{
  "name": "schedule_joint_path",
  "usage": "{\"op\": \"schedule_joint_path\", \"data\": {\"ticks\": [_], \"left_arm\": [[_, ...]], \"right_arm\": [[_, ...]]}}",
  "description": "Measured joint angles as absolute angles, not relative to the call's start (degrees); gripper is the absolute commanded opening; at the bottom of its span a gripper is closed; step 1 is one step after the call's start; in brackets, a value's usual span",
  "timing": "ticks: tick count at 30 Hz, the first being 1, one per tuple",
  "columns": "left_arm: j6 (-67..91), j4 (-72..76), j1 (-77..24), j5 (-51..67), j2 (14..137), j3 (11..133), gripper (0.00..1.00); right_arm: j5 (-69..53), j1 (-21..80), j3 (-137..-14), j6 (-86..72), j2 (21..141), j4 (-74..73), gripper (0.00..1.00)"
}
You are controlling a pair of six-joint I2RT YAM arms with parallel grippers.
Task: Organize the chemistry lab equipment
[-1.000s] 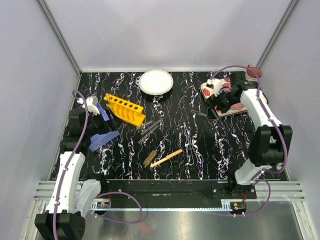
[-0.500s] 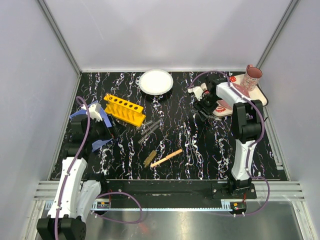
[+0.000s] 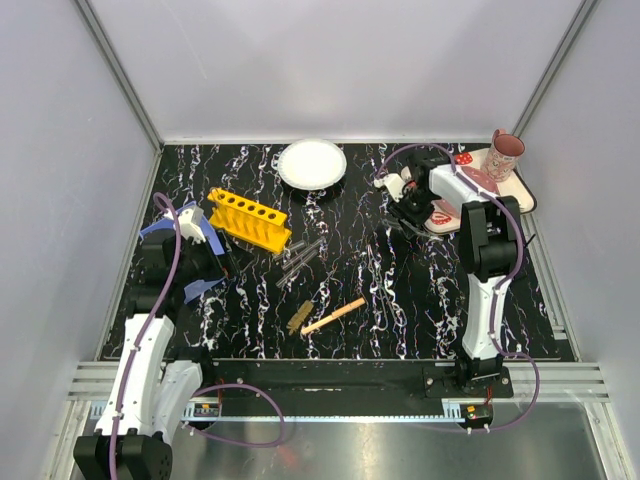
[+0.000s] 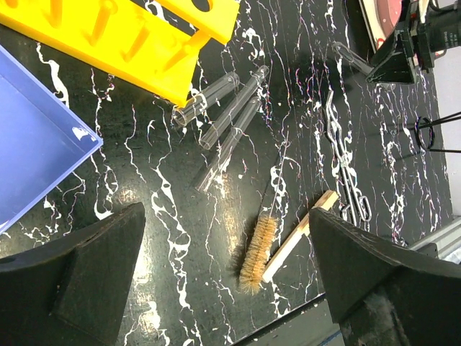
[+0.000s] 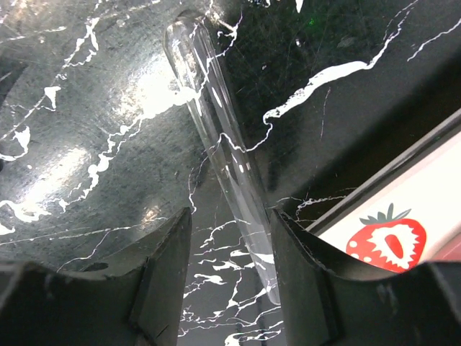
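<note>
The yellow rack [image 3: 250, 220] [image 4: 144, 36] lies at the left of the table. Three clear tubes [image 3: 300, 258] [image 4: 230, 119] lie beside it. The brown brush [image 3: 299, 317] [image 4: 258, 245] and the pale wooden stick [image 3: 333, 316] [image 4: 299, 236] lie nearer the front. Thin dark metal pieces [image 4: 344, 169] lie right of them. My left gripper [image 3: 205, 262] [image 4: 230, 288] is open and empty, above the brush area. My right gripper [image 3: 403, 218] [image 5: 227, 223] is open and low on the table. Another clear tube [image 5: 223, 144] lies between its jaws, close to the right finger [image 5: 302, 267].
A round white plate [image 3: 312, 163] sits at the back centre. The strawberry tray [image 3: 510, 195] [image 5: 403, 216] with a pink cup [image 3: 505, 152] stands just right of my right gripper. A blue flat piece [image 4: 36, 144] fills the left of the left wrist view.
My right arm has swung from over the tray leftward and down to the table, around the single tube. My left gripper has barely moved.
</note>
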State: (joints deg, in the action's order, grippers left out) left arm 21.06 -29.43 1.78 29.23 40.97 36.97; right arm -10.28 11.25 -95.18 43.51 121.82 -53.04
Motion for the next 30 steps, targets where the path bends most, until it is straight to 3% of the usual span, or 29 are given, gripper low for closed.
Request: {"op": "schedule_joint_path", "data": {"ticks": [10,23,30], "left_arm": [[21.12,-28.58,1.78,30.68,40.97,36.91,0.99],[23.11,-25.78,1.78,36.36,41.39,35.83,0.99],[37.15,-14.35,-2.42,40.53,42.13,28.01,0.99]], "right_arm": [[-10.13,11.25,-93.97,43.40,123.28,-50.43,0.34],[-10.63,11.27,-86.50,39.24,118.85,-43.05,0.25],[-18.00,11.27,-79.24,33.93,113.03,-43.29,0.23]]}}
